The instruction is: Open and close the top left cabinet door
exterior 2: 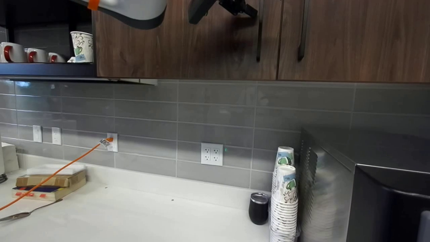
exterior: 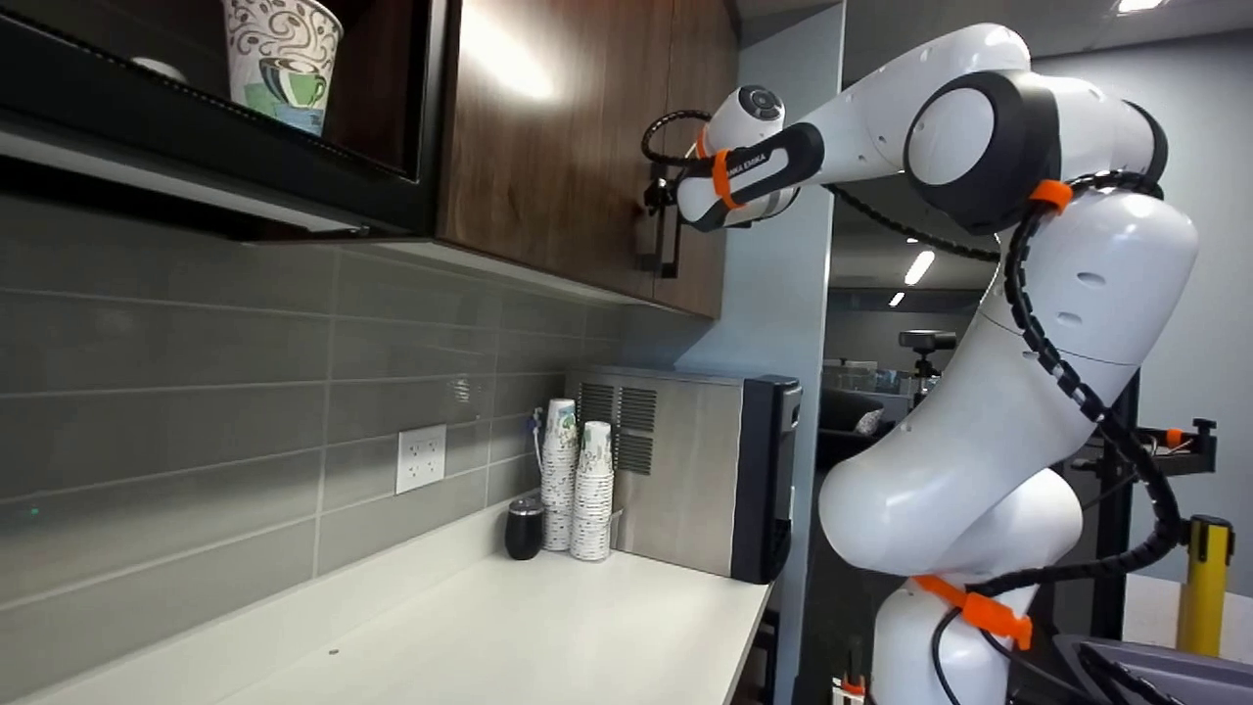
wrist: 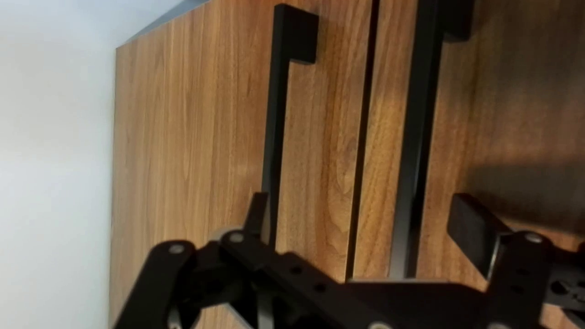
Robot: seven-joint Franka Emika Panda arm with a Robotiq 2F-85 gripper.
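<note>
brown is the wood-grain cabinet door [exterior 2: 181, 50], standing closed — my claw [wrist: 365, 224] has its fingers [wrist: 477, 235] spread apart, the slim black handle [wrist: 415, 151] in between.

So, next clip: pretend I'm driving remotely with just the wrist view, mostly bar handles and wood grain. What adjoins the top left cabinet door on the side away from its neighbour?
Observer: Next to the top left cabinet door is a black-framed shelf with a patterned paper cup standing on it.
Operator: And what stands on the counter below?
Observer: Among other things, a black tumbler, beside two stacks of paper cups.
Operator: From outside, does that door look shut?
Observer: It does: in both exterior views its bottom edge runs in line with that of the neighbouring door.
</note>
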